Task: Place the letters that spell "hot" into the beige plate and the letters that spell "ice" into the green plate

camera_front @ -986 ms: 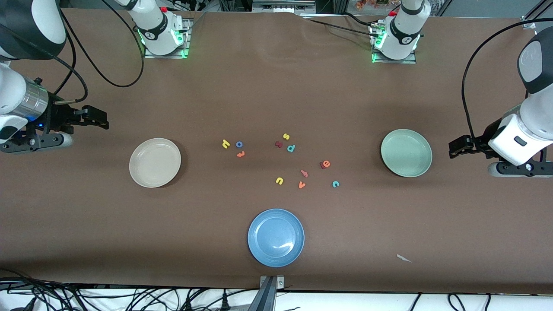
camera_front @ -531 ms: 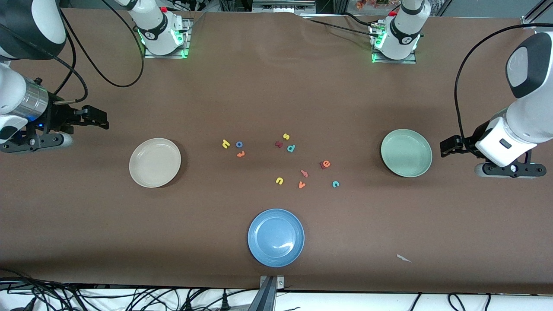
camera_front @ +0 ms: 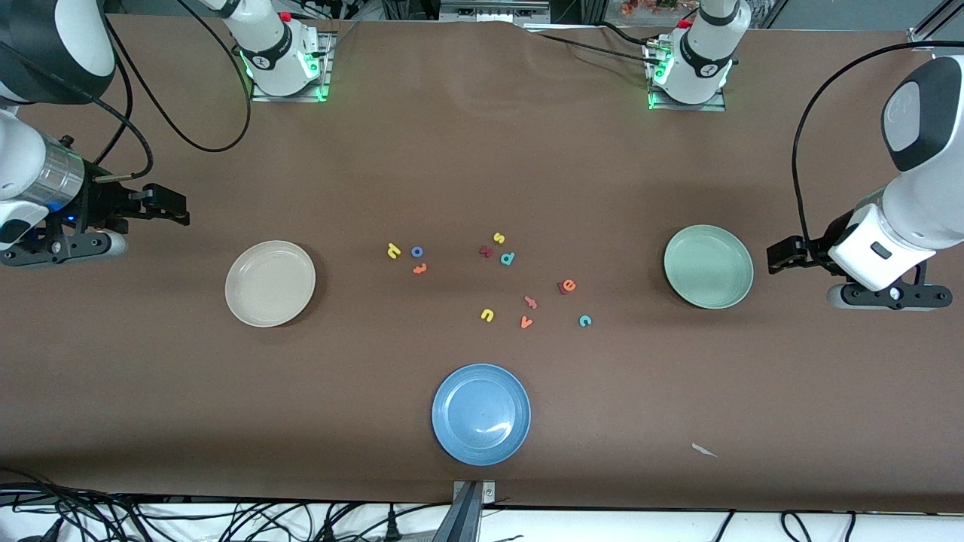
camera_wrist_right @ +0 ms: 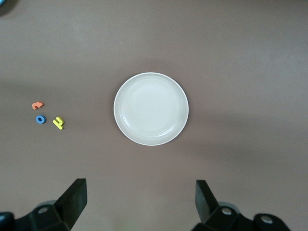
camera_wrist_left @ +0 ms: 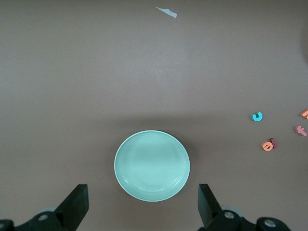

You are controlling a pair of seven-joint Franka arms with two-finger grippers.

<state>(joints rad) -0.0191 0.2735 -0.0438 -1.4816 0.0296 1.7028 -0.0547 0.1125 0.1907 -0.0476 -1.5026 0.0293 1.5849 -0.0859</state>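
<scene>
Brown tabletop in the front view carries the round beige plate toward the right arm's end, the round sage-green plate toward the left arm's end, and the small foam letters between them: yellow h, blue o, orange t, orange e touching the maroon i, teal c. Left wrist view: the left gripper hangs spread wide, empty, near the green plate. Right wrist view: the right gripper waits, likewise spread, near the beige plate.

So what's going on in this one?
Nothing is picked up yet. The left gripper hangs open beside the green plate, the right gripper open near the beige plate. Both plates hold nothing. The h, o, t, e, c and other letters lie scattered mid-table, the blue plate nearest the camera.
</scene>
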